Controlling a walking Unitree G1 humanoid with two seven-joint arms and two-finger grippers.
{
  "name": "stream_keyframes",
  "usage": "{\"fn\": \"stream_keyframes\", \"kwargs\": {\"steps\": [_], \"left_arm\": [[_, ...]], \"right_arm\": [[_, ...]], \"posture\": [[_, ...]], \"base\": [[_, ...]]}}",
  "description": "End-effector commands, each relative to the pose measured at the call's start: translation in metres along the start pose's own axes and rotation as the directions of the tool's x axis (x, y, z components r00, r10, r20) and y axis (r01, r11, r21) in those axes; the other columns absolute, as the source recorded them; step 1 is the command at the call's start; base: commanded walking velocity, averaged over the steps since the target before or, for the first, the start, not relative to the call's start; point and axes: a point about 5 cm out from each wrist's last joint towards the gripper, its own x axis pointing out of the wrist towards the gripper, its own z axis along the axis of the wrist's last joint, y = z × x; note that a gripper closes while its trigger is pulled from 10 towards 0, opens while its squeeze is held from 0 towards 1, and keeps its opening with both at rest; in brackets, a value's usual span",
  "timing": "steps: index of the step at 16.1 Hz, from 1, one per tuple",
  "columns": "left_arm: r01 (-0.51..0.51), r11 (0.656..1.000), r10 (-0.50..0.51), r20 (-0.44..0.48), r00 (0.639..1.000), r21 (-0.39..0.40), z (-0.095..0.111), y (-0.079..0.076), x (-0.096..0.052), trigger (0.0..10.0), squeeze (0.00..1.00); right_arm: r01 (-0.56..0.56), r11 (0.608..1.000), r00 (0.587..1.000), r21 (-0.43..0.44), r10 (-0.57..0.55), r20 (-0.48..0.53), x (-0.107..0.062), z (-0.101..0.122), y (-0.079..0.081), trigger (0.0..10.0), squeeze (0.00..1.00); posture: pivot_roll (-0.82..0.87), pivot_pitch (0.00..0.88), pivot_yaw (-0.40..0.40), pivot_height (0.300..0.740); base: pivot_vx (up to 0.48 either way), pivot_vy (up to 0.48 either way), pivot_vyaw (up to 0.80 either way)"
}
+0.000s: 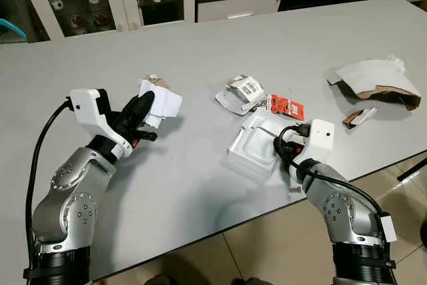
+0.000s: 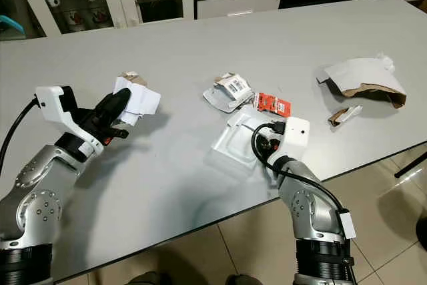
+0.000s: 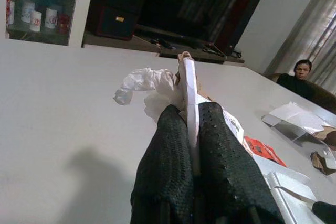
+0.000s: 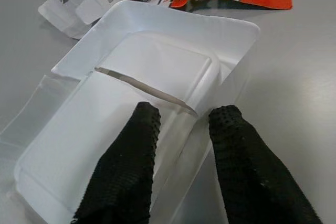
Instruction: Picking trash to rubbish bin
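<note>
A crumpled white paper wad (image 1: 159, 101) sits raised above the grey tabletop (image 1: 200, 171), pinched flat in the clenched left gripper (image 3: 191, 129). Right of the wad lies a white plastic tray (image 4: 131, 103); the right gripper (image 4: 181, 124) straddles its near rim, fingers apart. A red packet (image 1: 285, 107) lies beyond the tray.

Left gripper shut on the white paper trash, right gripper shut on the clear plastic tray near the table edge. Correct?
Not quite. The right gripper is open: the right wrist view shows its jaws spread apart over the clear plastic tray. The left gripper is indeed shut on the white paper trash.
</note>
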Motion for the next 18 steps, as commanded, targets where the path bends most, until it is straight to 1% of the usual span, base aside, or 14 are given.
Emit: {"fn": "stream_keyframes", "kwargs": {"steps": [1, 4, 5, 7, 8, 9, 10, 12, 13, 14, 15, 16, 17, 18], "left_arm": [[0.007, 1.0, -0.007, -0.001, 1.0, 0.012, 0.002, -0.002, 0.001, 0.0, 0.0], [0.007, 1.0, -0.007, 0.002, 1.0, 0.012, 0.002, -0.002, 0.003, 0.0, 0.0], [0.006, 1.0, -0.006, 0.005, 1.0, 0.012, 0.003, -0.002, 0.003, 0.0, 0.0], [0.003, 1.0, -0.003, 0.013, 1.0, 0.009, 0.004, -0.002, 0.003, 0.0, 0.0], [-0.005, 1.0, 0.005, 0.02, 1.0, 0.005, 0.005, -0.001, 0.003, 0.0, 0.0], [-0.01, 1.0, 0.01, 0.023, 1.0, 0.003, 0.006, 0.0, 0.002, 0.0, 0.0], [-0.021, 1.0, 0.021, 0.031, 0.999, -0.006, 0.007, 0.001, 0.001, 0.0, 0.0], [-0.017, 1.0, 0.018, 0.031, 0.999, -0.012, 0.007, -0.001, -0.001, 0.0, 0.0], [-0.017, 1.0, 0.017, 0.032, 0.999, -0.018, 0.007, -0.002, -0.002, 0.0, 0.0], [-0.015, 1.0, 0.016, 0.024, 1.0, -0.02, 0.005, -0.004, -0.002, 0.0, 0.0], [-0.015, 1.0, 0.015, 0.016, 1.0, -0.019, 0.003, -0.005, -0.003, 0.0, 0.0], [-0.015, 1.0, 0.016, 0.015, 1.0, -0.02, 0.002, -0.006, -0.003, 0.0, 0.0], [-0.015, 1.0, 0.015, 0.015, 1.0, -0.02, 0.002, -0.006, -0.003, 0.0, 0.0], [-0.014, 1.0, 0.015, 0.014, 1.0, -0.02, 0.002, -0.006, -0.002, 0.0, 0.0]], "right_arm": [[0.067, 0.997, 0.995, 0.025, -0.064, -0.082, 0.001, -0.017, -0.013, 0.0, 0.0], [0.065, 0.997, 0.996, 0.038, -0.063, -0.055, 0.0, -0.012, -0.014, 0.0, 0.0], [0.061, 0.997, 0.998, 0.046, -0.06, -0.022, 0.0, -0.007, -0.014, 0.0, 0.0], [0.012, 0.997, 0.992, 0.072, -0.021, 0.122, -0.005, 0.014, -0.008, 0.0, 0.0], [-0.003, 0.999, 0.976, 0.047, -0.007, 0.216, -0.011, 0.028, -0.006, 0.0, 0.0], [-0.004, 1.0, 0.964, -0.004, 0.005, 0.265, -0.015, 0.036, -0.005, 0.0, 0.0], [-0.001, 0.992, 0.929, -0.124, 0.046, 0.367, -0.026, 0.052, -0.001, 0.0, 0.0], [-0.003, 0.984, 0.886, -0.179, 0.085, 0.455, -0.038, 0.064, 0.003, 0.0, 0.0], [0.009, 0.979, 0.877, -0.202, 0.09, 0.471, -0.041, 0.065, 0.003, 0.0, 0.0], [0.029, 0.975, 0.895, -0.222, 0.073, 0.44, -0.039, 0.059, 0.001, 0.0, 0.0], [0.077, 0.965, 0.929, -0.25, 0.022, 0.37, -0.035, 0.048, -0.005, 0.0, 0.0], [0.116, 0.946, 0.961, -0.304, -0.029, 0.275, -0.031, 0.035, -0.012, 10.0, 0.95], [0.135, 0.936, 0.97, -0.326, -0.058, 0.234, -0.029, 0.028, -0.016, 10.0, 1.0], [0.134, 0.951, 0.971, -0.278, -0.07, 0.229, -0.028, 0.026, -0.019, 10.0, 1.0]], "posture": [[-0.06, 0.088, -0.022, 0.74], [-0.05, 0.088, -0.024, 0.74], [-0.05, 0.086, -0.024, 0.74], [-0.05, 0.085, -0.023, 0.74], [-0.05, 0.085, -0.022, 0.74], [-0.05, 0.085, -0.021, 0.74], [-0.05, 0.084, -0.019, 0.74], [-0.05, 0.084, -0.015, 0.74], [-0.05, 0.084, -0.013, 0.74], [-0.05, 0.084, -0.012, 0.74], [-0.05, 0.084, -0.01, 0.74], [-0.05, 0.085, -0.01, 0.74], [-0.05, 0.085, -0.01, 0.74], [-0.05, 0.086, -0.01, 0.74]], "base": [[0.0, 0.0, 0.0], [0.0, 0.0, 0.0], [0.0, 0.0, 0.0], [0.0, 0.0, 0.0], [0.0, 0.0, 0.0], [0.0, 0.0, 0.0], [0.0, 0.0, 0.0], [0.0, 0.0, 0.0], [0.0, 0.0, 0.0], [0.0, 0.0, 0.0], [0.0, 0.0, 0.0], [0.0, 0.0, 0.0], [0.0, 0.0, 0.0], [0.0, 0.0, 0.0]]}}
